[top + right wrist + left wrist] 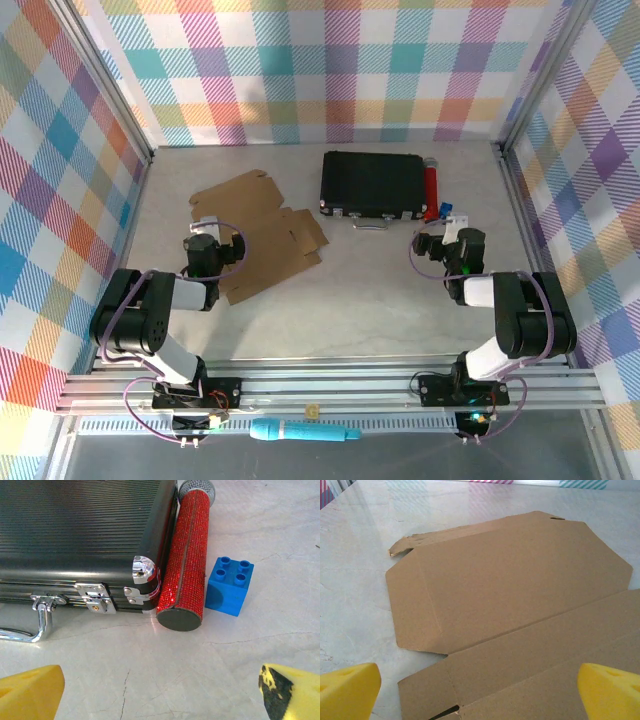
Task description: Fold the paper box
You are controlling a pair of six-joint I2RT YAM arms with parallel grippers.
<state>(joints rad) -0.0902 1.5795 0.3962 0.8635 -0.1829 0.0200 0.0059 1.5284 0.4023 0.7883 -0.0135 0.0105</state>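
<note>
Top external: paper box [258, 235] flat and unfolded on worktop [380, 300], left of centre, apart from black case [373, 185] at upper centre. Left pincer [204, 226] over the sheet's left edge, spread wide, gripping nothing. Right pincer [446, 238] right of centre, just below the case's right end, likewise wide apart and empty, well clear of the sheet.

Left wrist: large panel with angled corners dead ahead, lying flat. Narrower strip panels across lower right, small side flap at lower centre. Creases visible, none hinged up. Thin far flap at upper left possibly sitting a touch proud, hard to say. Yellow fingertips [347, 692] in the two lower corners, only cardboard below the gap.

Right wrist: looking at case corner and latches. Red glitter microphone [186, 560] hard against the case's right side, blue brick [230, 585] just beside it. No part of the job.

Step, as judged: approach only, very start of the fold. No wall or flap raised.

Next, likely:
- lower left pincer onto a sheet edge, nip a side panel, hinge up along its crease
- bring right pincer across to pin the base panel, otherwise probable sliding on smooth worktop
- keep right arm clear of case handle on the way over
- flat thin sheet, so awkward to get a finger under; better to start at any edge sitting proud
</note>
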